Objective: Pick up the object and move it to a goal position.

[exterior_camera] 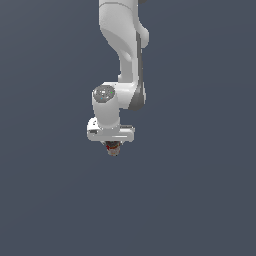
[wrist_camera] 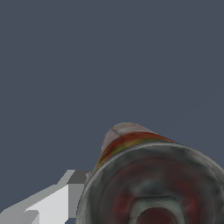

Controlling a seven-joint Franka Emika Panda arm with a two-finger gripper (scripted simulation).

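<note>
In the exterior view, the small dark brown-black cylinder with red marks (exterior_camera: pixel 113 148) hangs directly under the white claw (exterior_camera: pixel 113 145), seemingly pinched there. In the wrist view, the cylinder's grey rimmed end (wrist_camera: pixel 153 188) looms beside one white finger (wrist_camera: pixel 48 202). Carry it steadily, keeping the pinch firm toward the goal.

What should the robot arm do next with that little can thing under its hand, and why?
Probably carry it onward toward the goal, keeping the grip closed. The object sits tucked under the gripper, and the wrist view shows it right up close beside a finger. No goal marker shows, so the direction is unclear.
</note>
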